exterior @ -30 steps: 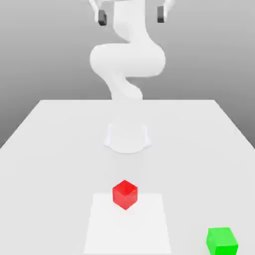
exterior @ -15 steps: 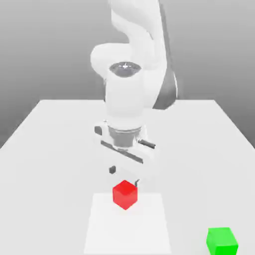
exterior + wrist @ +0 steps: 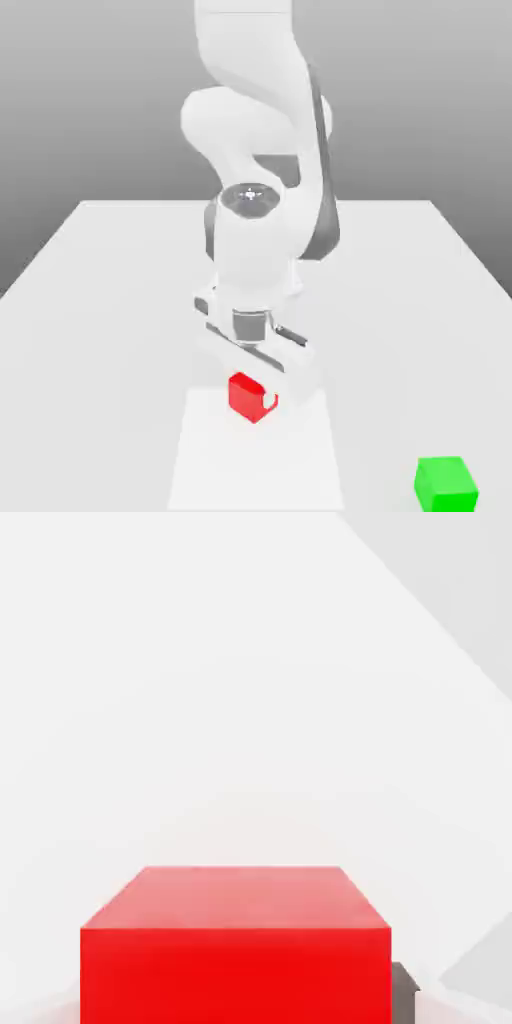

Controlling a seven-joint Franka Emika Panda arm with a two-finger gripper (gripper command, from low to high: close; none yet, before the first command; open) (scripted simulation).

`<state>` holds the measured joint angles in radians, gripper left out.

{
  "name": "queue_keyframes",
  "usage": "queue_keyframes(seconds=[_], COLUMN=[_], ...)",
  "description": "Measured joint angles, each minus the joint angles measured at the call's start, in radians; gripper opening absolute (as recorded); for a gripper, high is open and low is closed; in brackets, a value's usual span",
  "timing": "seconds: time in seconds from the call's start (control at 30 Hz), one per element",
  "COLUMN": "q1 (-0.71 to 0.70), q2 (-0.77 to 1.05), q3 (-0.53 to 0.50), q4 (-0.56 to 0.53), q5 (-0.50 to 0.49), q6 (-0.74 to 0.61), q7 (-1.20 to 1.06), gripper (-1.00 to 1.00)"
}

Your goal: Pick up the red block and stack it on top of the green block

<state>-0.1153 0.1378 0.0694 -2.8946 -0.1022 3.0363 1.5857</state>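
Now pincer (image 3: 252, 391) clamped on red block (image 3: 244, 395), green block (image 3: 446, 484) well apart

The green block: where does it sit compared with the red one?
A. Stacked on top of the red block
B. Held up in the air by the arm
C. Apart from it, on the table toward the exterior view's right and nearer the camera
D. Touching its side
C: the green block rests alone on the table, well clear of the red block under the arm.

Exterior view faces arm front-on; hand view close; both share red block (image 3: 248, 395).
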Motion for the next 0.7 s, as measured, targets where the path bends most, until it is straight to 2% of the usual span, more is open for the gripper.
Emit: queue_keyframes(seconds=[0.13, 0.3, 0.5, 0.7], q1=[-0.002, 0.033, 0.153, 0.224], q2=[-0.112, -0.223, -0.129, -0.011], q3=[0.026, 0.020, 0.076, 0.131], q4=[-0.015, -0.016, 0.184, 0.400], q5=[0.080, 0.135, 0.160, 0.100], q6=[-0.096, -0.209, -0.318, -0.419], q7=[-0.057, -0.116, -0.318, -0.478], gripper=[-1.00, -1.00, -1.00, -1.00])
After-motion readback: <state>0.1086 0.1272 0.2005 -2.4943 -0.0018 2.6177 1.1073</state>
